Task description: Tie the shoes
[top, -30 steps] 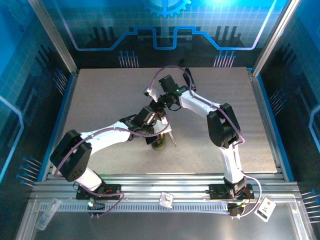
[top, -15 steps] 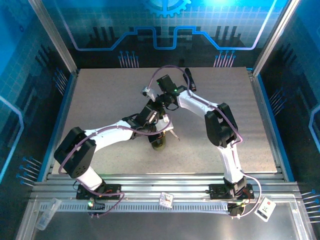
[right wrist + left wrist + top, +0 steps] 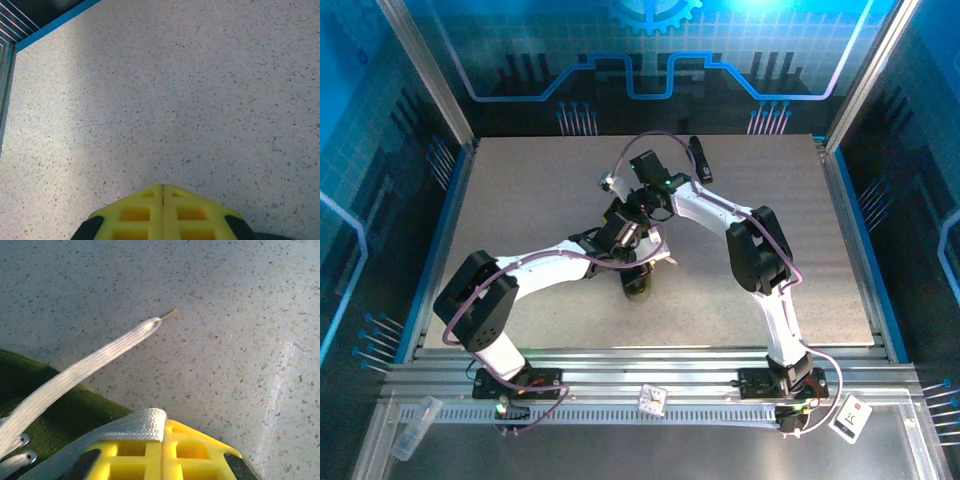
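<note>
The dark olive shoe (image 3: 638, 287) lies on the table near the middle; in the left wrist view its green upper (image 3: 55, 412) fills the lower left. My left gripper (image 3: 163, 426) is shut on a fold of whitish lace (image 3: 142, 421) pinched at the seam of its yellow fingers, just beyond the shoe (image 3: 640, 256). A second lace (image 3: 95, 362) runs free from the shoe across the table to its tip. My right gripper (image 3: 163, 190) hangs farther back (image 3: 623, 205), shut, with nothing seen between its yellow fingers and bare table below it.
A small black oblong clip-like object (image 3: 698, 157) lies near the table's back edge. The speckled table (image 3: 520, 200) has a blue border and metal frame posts. Small cards (image 3: 652, 400) and a tag (image 3: 847, 418) sit on the near rail.
Both wrists have drifted a little, the left one to the right and the right one to the left. The left gripper keeps its hold on the lace; the shoe has stayed in place.
</note>
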